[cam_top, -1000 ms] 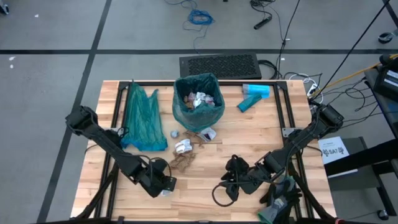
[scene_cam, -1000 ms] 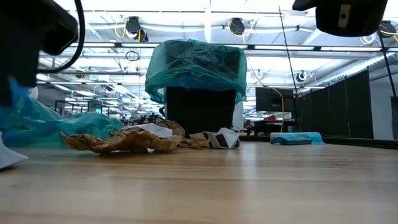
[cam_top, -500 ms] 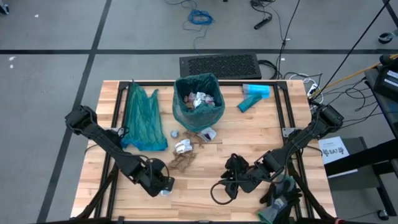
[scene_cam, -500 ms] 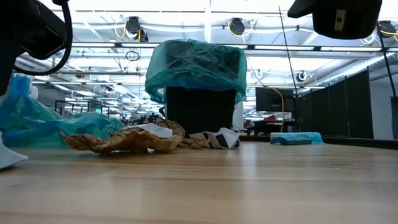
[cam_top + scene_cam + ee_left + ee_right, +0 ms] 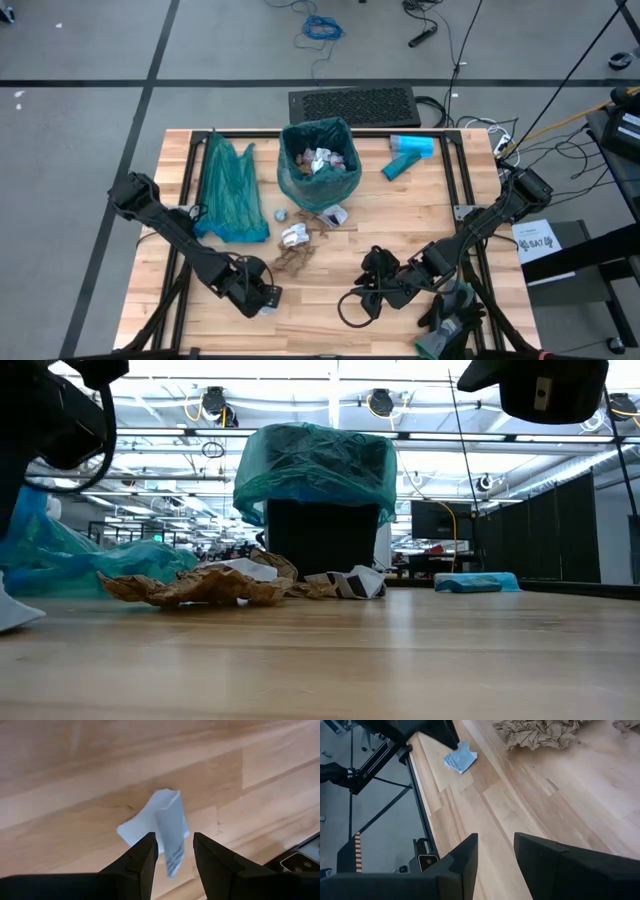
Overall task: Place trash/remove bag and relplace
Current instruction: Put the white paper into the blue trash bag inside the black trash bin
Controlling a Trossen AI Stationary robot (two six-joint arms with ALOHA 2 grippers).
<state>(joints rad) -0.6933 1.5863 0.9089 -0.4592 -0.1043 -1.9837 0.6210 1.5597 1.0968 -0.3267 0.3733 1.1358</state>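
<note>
Barely anything has shifted since a second ago: the left arm has crept slightly nearer the front edge of the surface point(image 5: 420, 205), and the right arm has drawn a little toward the middle.

Farthest left lies a flat teal bag point(image 5: 228, 187), spread out and untouched, probably the replacement liner kept for later. Nearer the front, the left gripper point(image 5: 171, 851) hovers low over a small light-blue wrapper point(image 5: 162, 826) near the surface's edge. Its fingers are parted with the wrapper's end just between them, not yet clenched, so a pinch looks like the step in hand.

Right of that sit crumpled brown paper point(image 5: 294, 259) and a white scrap point(image 5: 293, 236), loose in front of the bin point(image 5: 319, 160). The bin stands at the back centre, its teal liner folded over the rim and already holding a heap of scraps, so collection is well along but unfinished.

Further right, a solid light-blue pack point(image 5: 408, 155) rests near the back. At front right, the right gripper point(image 5: 495, 851) hangs above bare wood, fingers spread and holding nothing, seemingly waiting beside dark gloves point(image 5: 378, 265).
</note>
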